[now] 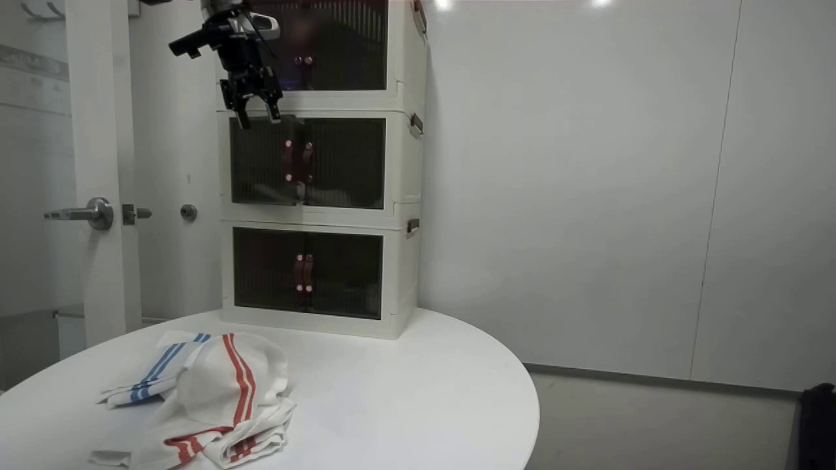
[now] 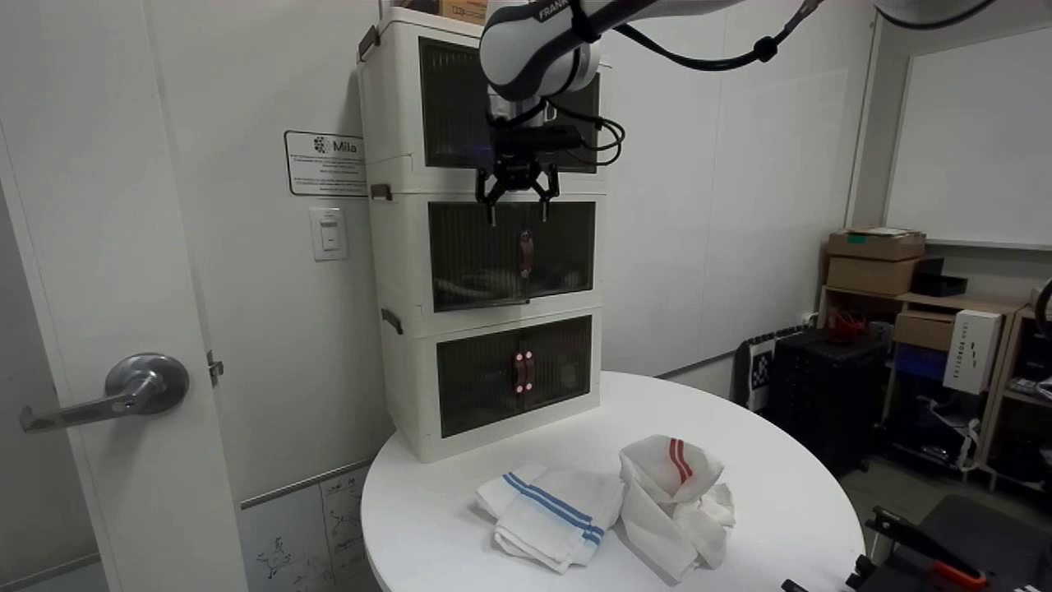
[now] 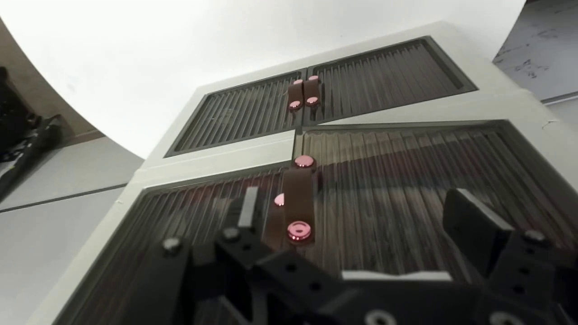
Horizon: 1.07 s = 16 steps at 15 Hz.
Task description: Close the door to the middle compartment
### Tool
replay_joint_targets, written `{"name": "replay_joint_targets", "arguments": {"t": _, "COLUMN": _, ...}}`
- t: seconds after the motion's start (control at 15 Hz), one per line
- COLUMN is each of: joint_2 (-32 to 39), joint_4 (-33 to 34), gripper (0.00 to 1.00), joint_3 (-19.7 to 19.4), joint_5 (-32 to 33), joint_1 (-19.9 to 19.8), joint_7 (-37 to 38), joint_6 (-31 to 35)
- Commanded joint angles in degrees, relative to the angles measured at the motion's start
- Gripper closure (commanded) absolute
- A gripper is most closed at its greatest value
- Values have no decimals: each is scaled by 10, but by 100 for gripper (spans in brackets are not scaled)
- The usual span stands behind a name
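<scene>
The middle compartment (image 1: 390,171) is the second of three stacked white-framed boxes, with two dark tinted ribbed panels. The left panel, the door (image 1: 258,160), stands slightly ajar in both exterior views; its lower inner corner juts past the frame (image 2: 477,259). In the wrist view the door (image 3: 406,176) is at right and overlaps the neighbouring panel. Its reddish-brown handle (image 3: 299,194) shows near the centre. My gripper (image 2: 519,215) is open and empty, pointing down in front of the door's upper part. Its fingers (image 3: 361,212) are spread in the wrist view; whether they touch the door cannot be told.
The bottom box (image 1: 307,320) has both panels shut; the top box (image 2: 450,99) is partly behind the arm. Below is a round white table (image 1: 418,391) with a blue-striped towel (image 2: 551,510) and a red-striped towel (image 2: 674,501). A room door with a lever handle (image 2: 148,386) stands alongside.
</scene>
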State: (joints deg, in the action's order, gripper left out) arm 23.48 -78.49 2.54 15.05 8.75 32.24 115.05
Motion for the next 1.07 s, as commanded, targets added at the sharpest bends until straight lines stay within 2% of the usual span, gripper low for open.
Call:
{"name": "replay_joint_targets", "arguments": {"t": 0.0, "joint_2": 42, "joint_4": 53, "gripper": 0, "joint_3": -3, "joint_5": -61, "joint_1": -10, "joint_7": -70, "joint_6": -19}}
{"name": "replay_joint_targets", "arguments": {"t": 0.33, "joint_2": 67, "joint_4": 81, "gripper": 0, "joint_3": -16, "joint_5": -110, "joint_1": -7, "joint_7": -35, "joint_6": 0}}
{"name": "replay_joint_targets", "arguments": {"t": 0.8, "joint_2": 72, "joint_4": 48, "gripper": 0, "joint_3": -57, "joint_5": -34, "joint_1": 28, "joint_7": -3, "joint_6": 180}}
{"name": "replay_joint_targets", "arguments": {"t": 1.0, "joint_2": 80, "joint_4": 30, "gripper": 0, "joint_3": -68, "joint_5": -10, "joint_1": 41, "joint_7": 0, "joint_6": 216}}
